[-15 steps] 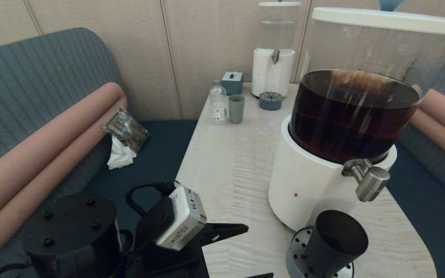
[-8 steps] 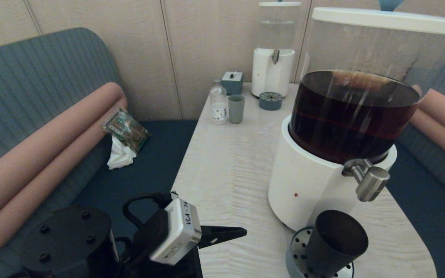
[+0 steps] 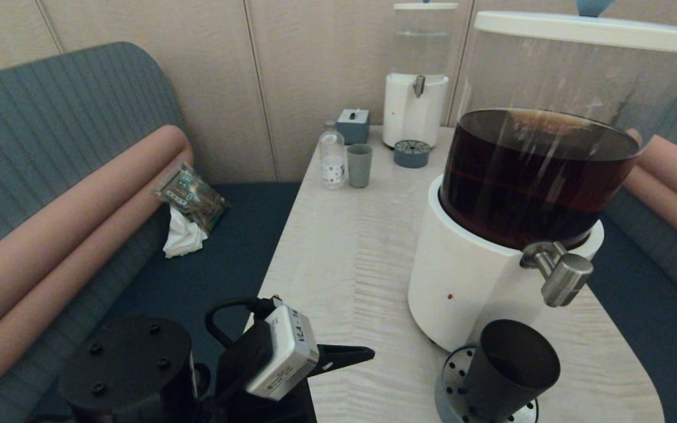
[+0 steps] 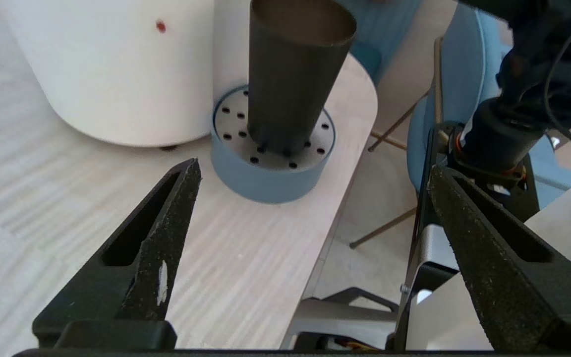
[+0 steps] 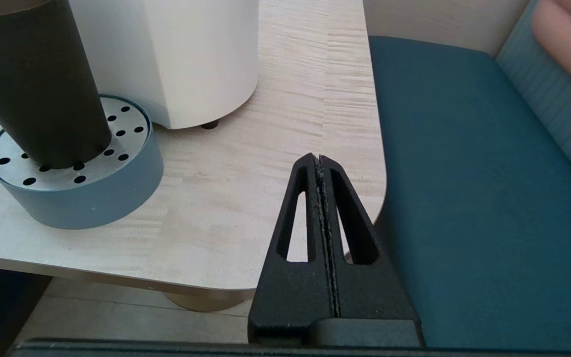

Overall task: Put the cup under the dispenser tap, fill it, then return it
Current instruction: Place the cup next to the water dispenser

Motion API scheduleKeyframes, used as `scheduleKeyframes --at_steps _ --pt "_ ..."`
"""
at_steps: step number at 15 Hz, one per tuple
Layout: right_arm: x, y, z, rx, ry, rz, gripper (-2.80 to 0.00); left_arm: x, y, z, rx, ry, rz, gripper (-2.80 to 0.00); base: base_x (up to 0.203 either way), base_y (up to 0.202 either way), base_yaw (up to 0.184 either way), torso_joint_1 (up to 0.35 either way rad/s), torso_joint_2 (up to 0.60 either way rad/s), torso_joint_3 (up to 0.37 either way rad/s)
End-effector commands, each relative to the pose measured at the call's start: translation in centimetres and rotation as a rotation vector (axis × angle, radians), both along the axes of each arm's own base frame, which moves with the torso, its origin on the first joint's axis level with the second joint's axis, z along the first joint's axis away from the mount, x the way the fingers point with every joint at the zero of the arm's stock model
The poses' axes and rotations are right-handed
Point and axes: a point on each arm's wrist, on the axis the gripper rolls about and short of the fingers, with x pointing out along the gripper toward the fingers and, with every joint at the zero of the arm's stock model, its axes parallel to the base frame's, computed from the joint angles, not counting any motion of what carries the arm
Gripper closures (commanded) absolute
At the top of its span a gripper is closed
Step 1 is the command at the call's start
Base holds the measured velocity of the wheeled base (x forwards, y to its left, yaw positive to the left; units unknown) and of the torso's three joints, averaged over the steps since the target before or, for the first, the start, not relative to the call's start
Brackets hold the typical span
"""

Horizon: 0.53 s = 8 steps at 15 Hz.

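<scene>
The black cup (image 3: 509, 367) stands upright on a round blue-grey drip tray (image 3: 449, 385) with a perforated steel top, right below the steel dispenser tap (image 3: 562, 276) of the big white-based dispenser (image 3: 468, 282) of dark brown liquid. My left gripper (image 4: 314, 166) is open and empty. It hovers over the table's near edge, left of the cup (image 4: 290, 84) and apart from it. One of its fingers (image 3: 344, 355) shows in the head view. My right gripper (image 5: 317, 158) is shut on nothing, low over the table's near right corner beside the tray (image 5: 92, 198).
At the table's far end stand a clear-liquid dispenser (image 3: 415, 88) with its own small tray (image 3: 412, 154), a pale grey-green cup (image 3: 359, 165), a small bottle (image 3: 332, 155) and a grey box (image 3: 353, 125). A packet and tissue (image 3: 188, 205) lie on the left bench.
My left wrist has sunk lower and shifted slightly sideways, while its visible fingertip has stayed almost in place. The cup, tray and tap have not moved.
</scene>
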Motion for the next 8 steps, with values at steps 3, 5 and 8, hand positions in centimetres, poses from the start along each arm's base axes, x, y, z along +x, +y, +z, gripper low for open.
scheduleKeyframes --at_steps 3,5,8 --pt "0.02 0.0 -0.04 -0.001 0.002 0.0 0.0 -0.02 0.03 -1.19 0.038 0.018 -0.005 -2.8 0.0 0.0 0.0 0.0 0.0 0.0" --pt "0.03 0.0 -0.08 -0.001 0.003 0.0 0.0 0.11 -0.22 -1.25 0.034 0.018 -0.032 -2.8 0.0 0.0 0.0 0.0 0.0 0.0" --pt "0.02 0.0 -0.04 -0.001 0.002 0.0 0.0 0.23 -0.44 -1.34 0.022 0.015 -0.055 -2.8 0.0 0.0 0.0 0.0 0.0 0.0"
